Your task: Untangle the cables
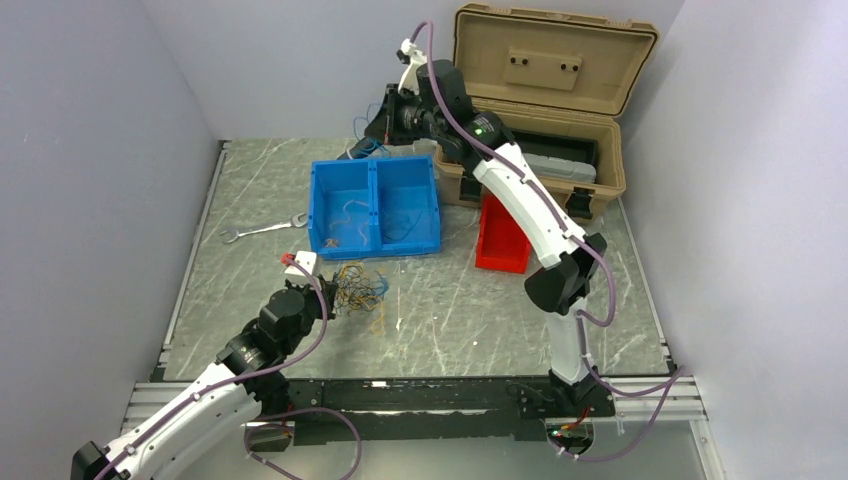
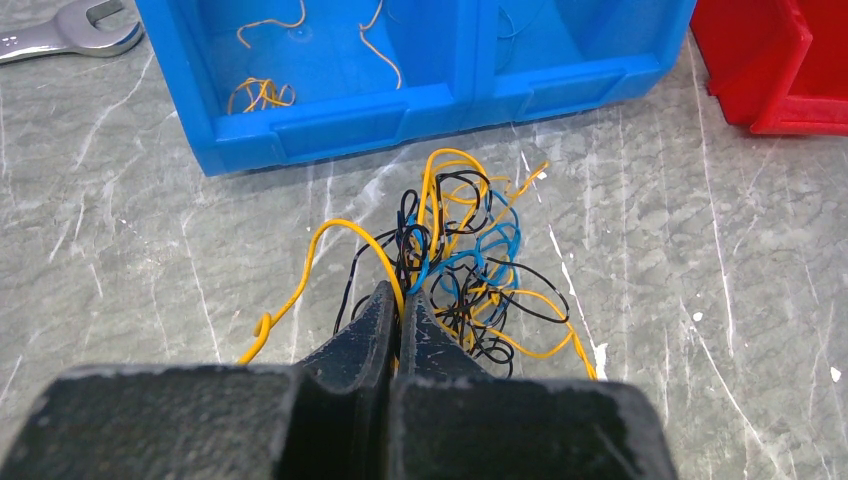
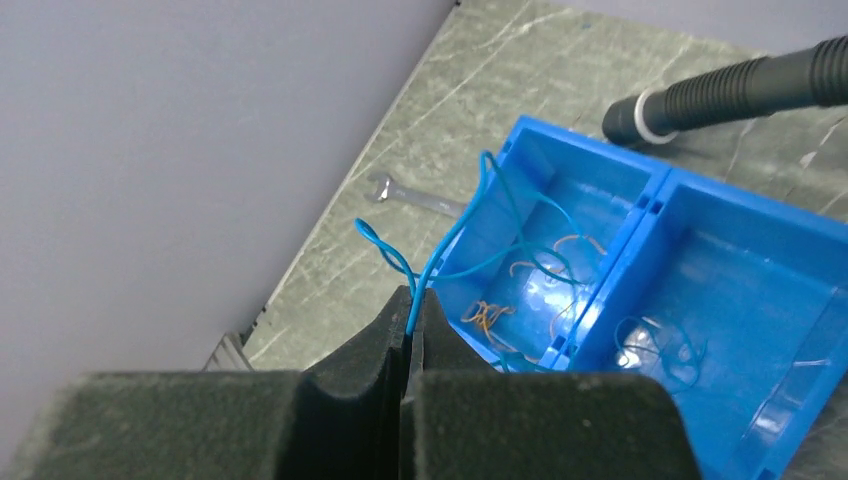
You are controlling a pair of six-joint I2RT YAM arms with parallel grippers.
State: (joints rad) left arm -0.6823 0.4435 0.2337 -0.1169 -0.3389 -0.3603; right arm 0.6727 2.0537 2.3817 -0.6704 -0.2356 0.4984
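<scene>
Cables point(image 2: 262, 95) lie loose in both blue bin point(image 2: 340, 130) compartments; left fingers point(image 2: 365, 330) clench the tangle point(image 2: 470, 270), right fingers point(image 3: 385, 335) a blue wire point(image 3: 440, 250).

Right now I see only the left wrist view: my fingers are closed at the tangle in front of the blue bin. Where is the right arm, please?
Observer: The right gripper is up in the air beyond the far side of the blue bin, well apart from your tangle.
Operator: Does it hold anything?
Observer: Yes. It is shut on a single blue cable, which dangles free from its fingers.
Operator: And what stands behind the bin?
Observer: A tan case, open, with its lid up.
</scene>
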